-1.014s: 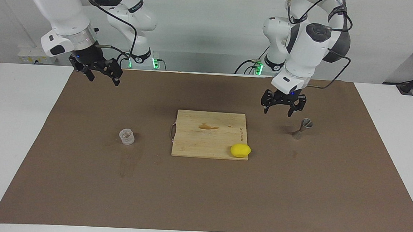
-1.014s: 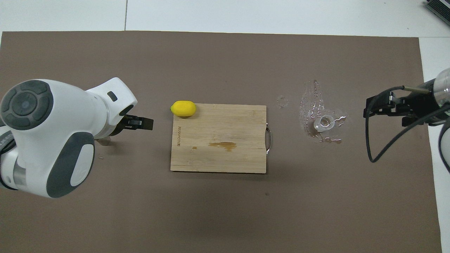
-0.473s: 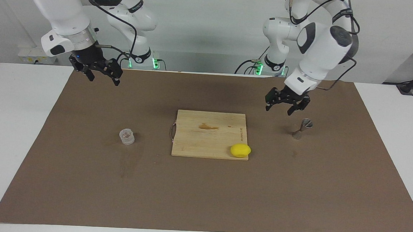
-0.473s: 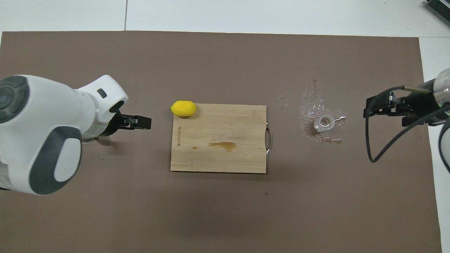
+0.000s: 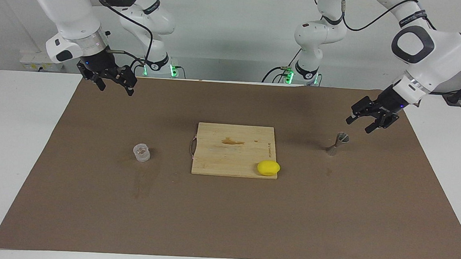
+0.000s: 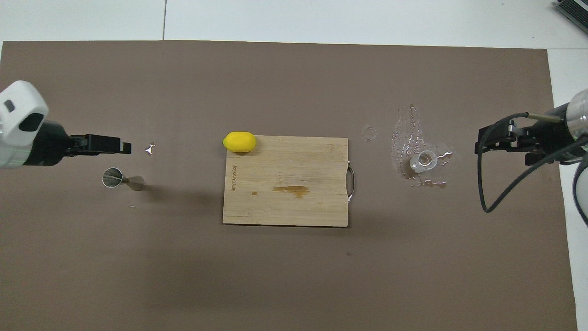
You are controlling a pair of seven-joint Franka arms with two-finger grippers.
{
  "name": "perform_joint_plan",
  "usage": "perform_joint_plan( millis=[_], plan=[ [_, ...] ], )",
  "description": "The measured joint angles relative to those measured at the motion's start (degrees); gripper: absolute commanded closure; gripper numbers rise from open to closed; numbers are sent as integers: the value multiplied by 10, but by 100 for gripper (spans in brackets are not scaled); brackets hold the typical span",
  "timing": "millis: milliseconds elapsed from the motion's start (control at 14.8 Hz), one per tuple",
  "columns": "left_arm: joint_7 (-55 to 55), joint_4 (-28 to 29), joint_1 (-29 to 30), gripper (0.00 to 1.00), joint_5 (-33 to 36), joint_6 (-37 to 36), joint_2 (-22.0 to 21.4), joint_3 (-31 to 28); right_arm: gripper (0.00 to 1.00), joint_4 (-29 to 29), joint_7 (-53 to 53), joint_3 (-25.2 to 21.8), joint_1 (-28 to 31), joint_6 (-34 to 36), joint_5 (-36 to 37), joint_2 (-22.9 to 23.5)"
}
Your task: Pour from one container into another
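Both grippers, the left gripper and the right gripper, are hanging spread and empty, so the clear cup, sitting in a wet patch, is risking slipping when grasped and missing the narrow jigger.

White arms with grey joint caps, black cables, black claws.

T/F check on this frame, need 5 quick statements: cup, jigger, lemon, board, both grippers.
1. The clear cup stands on the mat, held by nothing. True.
2. The lemon lies in the middle of the cutting board. False: it sits at a corner.
3. The left gripper holds the jigger. False: it hangs empty in the air, fingers open.
4. The jigger stands upright. True.
5. The right gripper is closed on the cup. False: it is open, raised, apart from it.
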State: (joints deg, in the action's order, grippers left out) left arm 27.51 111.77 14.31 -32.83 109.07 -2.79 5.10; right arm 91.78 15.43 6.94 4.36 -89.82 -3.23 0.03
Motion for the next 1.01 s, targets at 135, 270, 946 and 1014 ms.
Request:
perform_joint_plan(
  millis=[135,270,946,1014],
  plan=[
    [96,1,30,0,-50,-14,9,0,0,0,0,0,0,0,0,0],
    [215,3,53,0,-99,-22,27,0,0,0,0,0,0,0,0,0],
    [755,-1,150,0,-254,-151,172,1,0,0,0,0,0,0,0,0],
    [790,1,151,0,-267,-159,177,1,0,0,0,0,0,0,0,0]
  ],
)
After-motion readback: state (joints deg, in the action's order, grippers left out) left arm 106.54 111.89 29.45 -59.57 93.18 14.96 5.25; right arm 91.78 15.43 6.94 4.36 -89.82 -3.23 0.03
